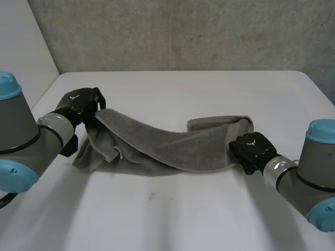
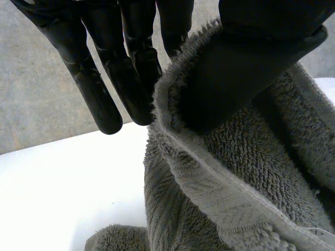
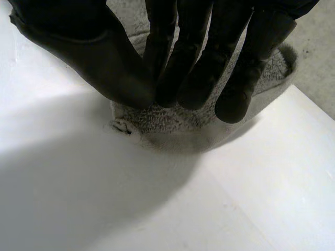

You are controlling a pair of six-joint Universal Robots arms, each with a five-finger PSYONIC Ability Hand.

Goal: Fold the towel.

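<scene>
Thumb and fingers of the left hand pinch the hemmed edge of the grey towel at one end. The right hand seems to pinch the opposite end between thumb and fingertips, though the contact itself is hidden under them. Between the 2 hands the towel sags in a slack band onto the white table, so a clean fold likely needs both pinches firm and moving together, drawing the hem taut before it is laid over.
</scene>
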